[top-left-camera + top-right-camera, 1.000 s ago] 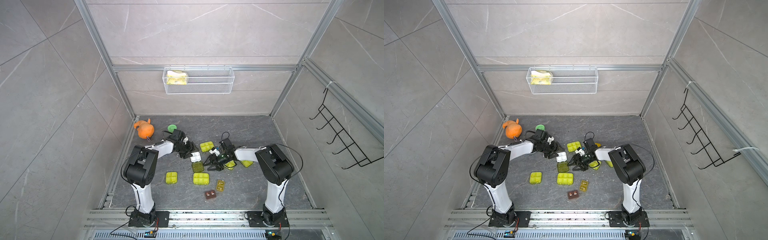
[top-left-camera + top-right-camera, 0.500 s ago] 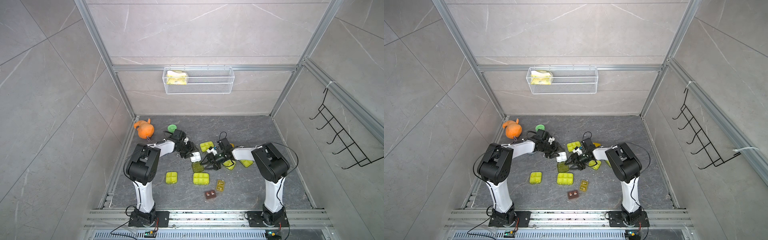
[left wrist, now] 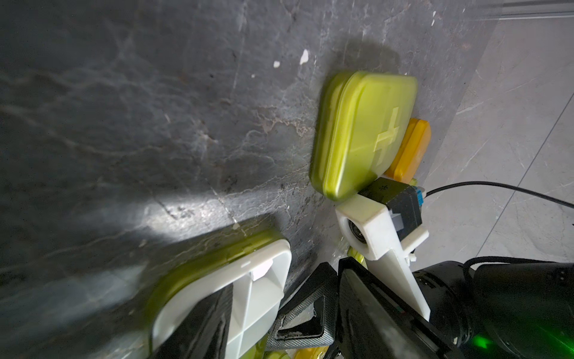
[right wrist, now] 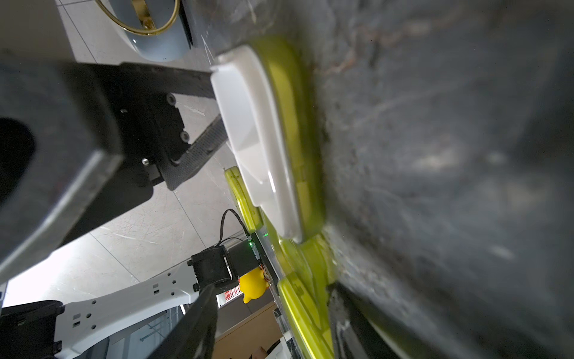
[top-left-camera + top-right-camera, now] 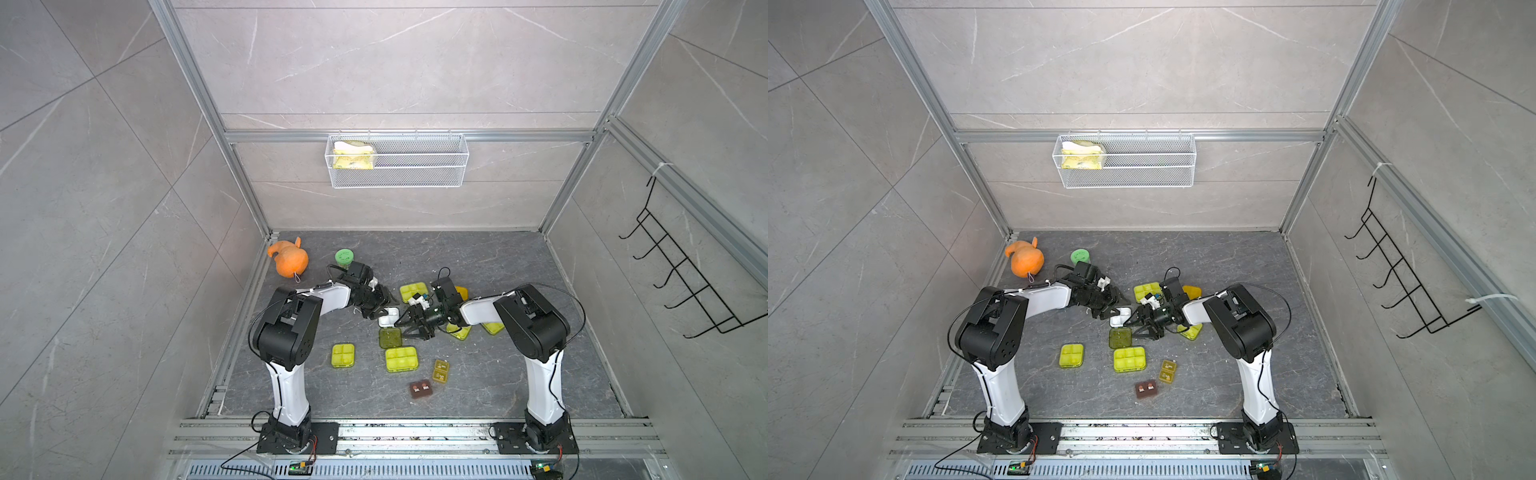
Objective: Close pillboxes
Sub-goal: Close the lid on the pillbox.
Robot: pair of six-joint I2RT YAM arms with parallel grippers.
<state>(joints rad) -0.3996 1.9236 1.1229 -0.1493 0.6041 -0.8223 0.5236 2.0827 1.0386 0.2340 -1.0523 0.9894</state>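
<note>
Both arms reach low across the dark marble desk (image 5: 478, 257). Left gripper (image 5: 381, 306), jaws parted, touches the open white-trayed, green-lidded plastic pillbox (image 5: 387, 320) mid-desk, grip unclear; right gripper (image 5: 404, 329) is at it too, part open, its grip also unclear.

Only one sign reads from here: a raised plus moulded into the lid of the yellow-green pillbox (image 3: 366, 133) lying ahead of my left pincer (image 5: 384, 306). Other markings are too small for me to read.
</note>
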